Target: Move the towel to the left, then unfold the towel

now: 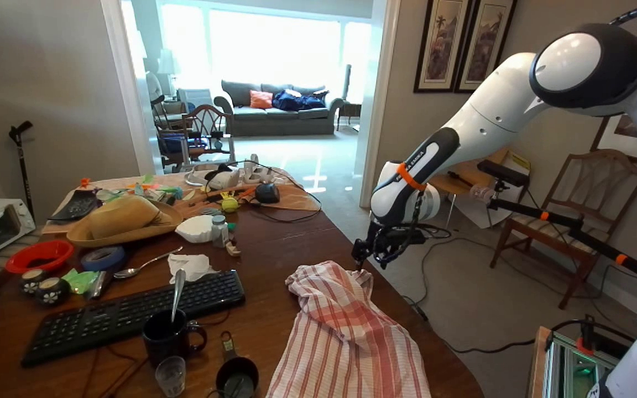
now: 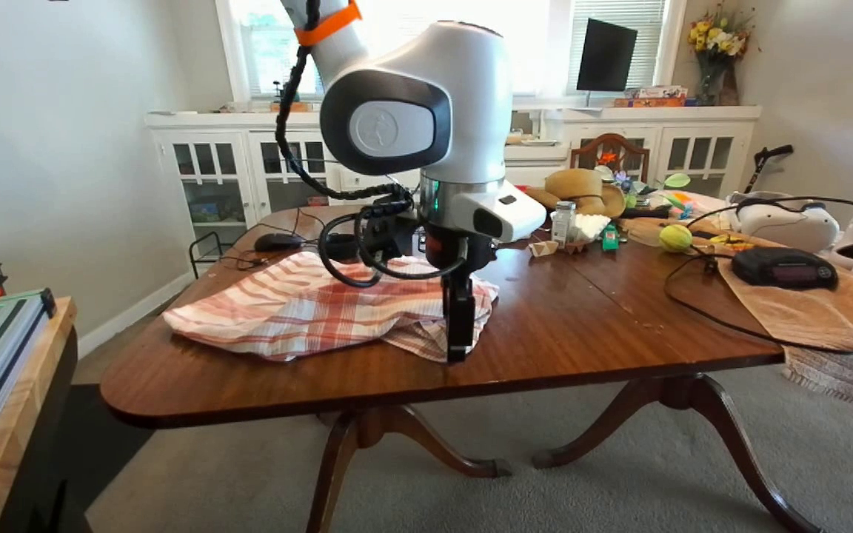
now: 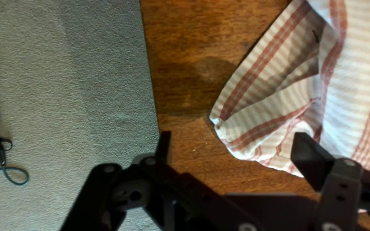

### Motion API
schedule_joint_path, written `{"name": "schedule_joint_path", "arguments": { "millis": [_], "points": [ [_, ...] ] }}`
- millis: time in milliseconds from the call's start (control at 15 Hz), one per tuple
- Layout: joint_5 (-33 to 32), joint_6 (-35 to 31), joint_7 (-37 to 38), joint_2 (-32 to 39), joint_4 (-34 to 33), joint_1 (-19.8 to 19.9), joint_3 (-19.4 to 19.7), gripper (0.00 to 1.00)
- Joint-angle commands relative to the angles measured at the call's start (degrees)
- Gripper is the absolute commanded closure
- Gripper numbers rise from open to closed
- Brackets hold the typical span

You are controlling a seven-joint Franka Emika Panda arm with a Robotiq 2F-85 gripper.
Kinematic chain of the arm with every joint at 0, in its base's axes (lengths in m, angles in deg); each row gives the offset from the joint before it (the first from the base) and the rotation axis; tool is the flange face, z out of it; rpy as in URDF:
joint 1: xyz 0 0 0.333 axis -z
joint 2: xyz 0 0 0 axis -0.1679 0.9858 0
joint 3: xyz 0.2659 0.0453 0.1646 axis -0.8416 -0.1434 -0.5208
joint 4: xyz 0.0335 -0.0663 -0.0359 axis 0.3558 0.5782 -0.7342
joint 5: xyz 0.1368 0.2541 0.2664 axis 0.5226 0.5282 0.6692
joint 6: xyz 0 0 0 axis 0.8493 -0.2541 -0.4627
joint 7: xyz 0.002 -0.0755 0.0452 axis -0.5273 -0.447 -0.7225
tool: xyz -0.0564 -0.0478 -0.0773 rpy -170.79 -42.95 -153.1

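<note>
Towel [image 1: 349, 337] found rumpled on table [image 2: 560, 326], near edge. Judged lightwt., soft, limp, non-fragile; little slip exp'd if a thick fold is pinched. Hold rec'd at bunched corner [image 3: 226, 128], seen betw. fingers [image 3: 164, 146] in wrist view. Gripper [image 3: 233, 138]: fingers wide apart, est. near max.; nothing held; contact w/ towel can't be confirmed.

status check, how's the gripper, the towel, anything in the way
Gripper open, holding nothing. Towel rumpled on the table, not yet spread flat. Mug and keyboard off to one side, might crowd the unfolding.
</note>
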Motion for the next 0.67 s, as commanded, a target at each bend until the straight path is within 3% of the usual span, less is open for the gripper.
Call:
{"name": "schedule_joint_path", "arguments": {
  "millis": [0, 200, 267, 400, 600],
  "points": [
    [4.2, 3.3, -1.9, -0.9, -1.0, -10.3, 9.2, 0.21],
    [5.7, 2.8, -2.8, 0.1, -1.6, -14.5, 12.7, 0.22],
    [6.1, 2.4, -3.5, 0.1, -1.5, -15.3, 13.0, 0.10],
    [6.8, 2.1, -4.1, 0.0, -1.4, -16.7, 13.6, 0.04],
    [8.0, 1.8, -5.2, 0.3, -1.7, -17.5, 13.6, 0.07]
  ]
}}
